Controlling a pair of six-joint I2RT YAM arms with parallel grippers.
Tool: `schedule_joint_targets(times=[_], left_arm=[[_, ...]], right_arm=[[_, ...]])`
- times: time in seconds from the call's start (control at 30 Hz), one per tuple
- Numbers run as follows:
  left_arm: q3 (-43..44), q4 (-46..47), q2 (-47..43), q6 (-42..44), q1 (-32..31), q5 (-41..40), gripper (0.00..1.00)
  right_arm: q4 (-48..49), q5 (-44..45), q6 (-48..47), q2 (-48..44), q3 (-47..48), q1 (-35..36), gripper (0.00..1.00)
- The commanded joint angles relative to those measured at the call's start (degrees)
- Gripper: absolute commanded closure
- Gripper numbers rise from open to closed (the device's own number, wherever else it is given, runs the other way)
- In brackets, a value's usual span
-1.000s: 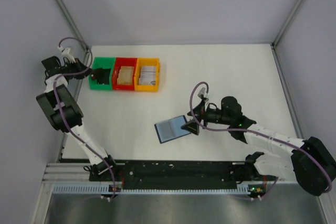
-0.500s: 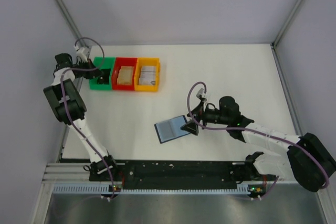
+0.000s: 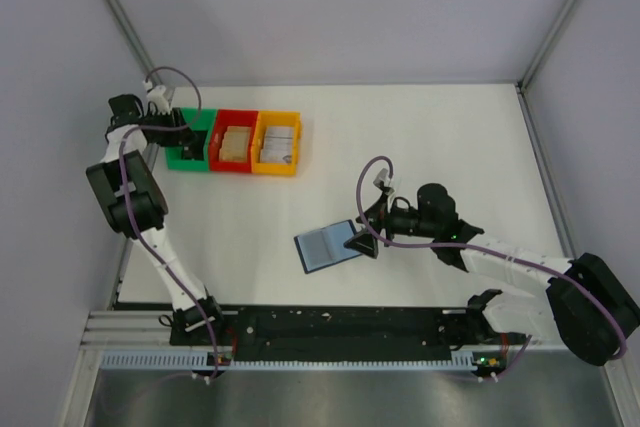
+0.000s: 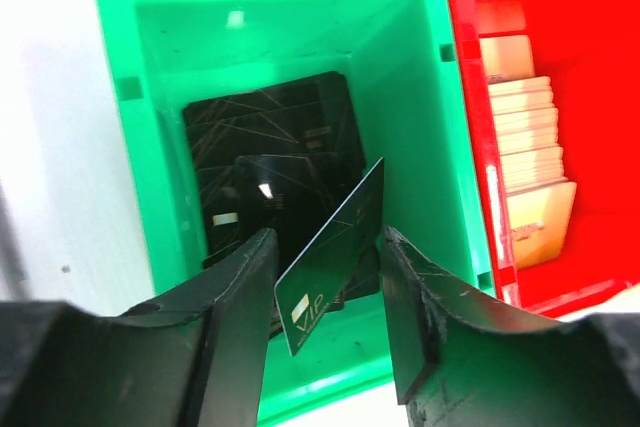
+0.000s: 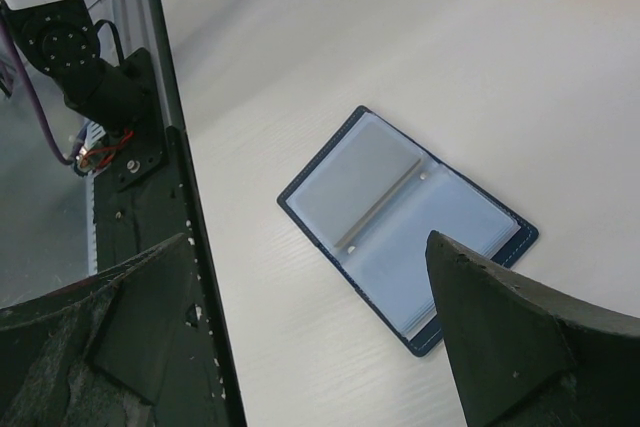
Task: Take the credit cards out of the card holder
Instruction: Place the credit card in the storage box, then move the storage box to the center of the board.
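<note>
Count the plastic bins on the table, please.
3, side by side at the far left of the table: the green bin leftmost, the red bin in the middle, the orange bin rightmost. I see no hidden one.

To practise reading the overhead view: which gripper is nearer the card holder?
Right. The right gripper is at the card holder's right edge; the left gripper is far off, over the green bin.
</note>
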Motion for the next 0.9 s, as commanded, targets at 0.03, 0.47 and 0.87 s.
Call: schedule_joint_targets(times=[0.03, 0.47, 0.87], left_arm=[[-0.6, 4.9, -7.0, -0.4, -0.8, -8.7, 0.46], [-9.9, 16.2, -18.7, -11.1, -3.3, -13.8, 0.33], [-28.7, 27.8, -22.4, -26.3, -5.6, -15.4, 0.18]], right_arm=[[2.8, -0.9, -1.1, -0.8, 1.1, -0.5, 0.02], [2.1, -0.9, -1.1, -2.4, 0.8, -0.5, 0.02], [2.3, -1.1, 0.2, -3.2, -0.2, -0.5, 0.02]])
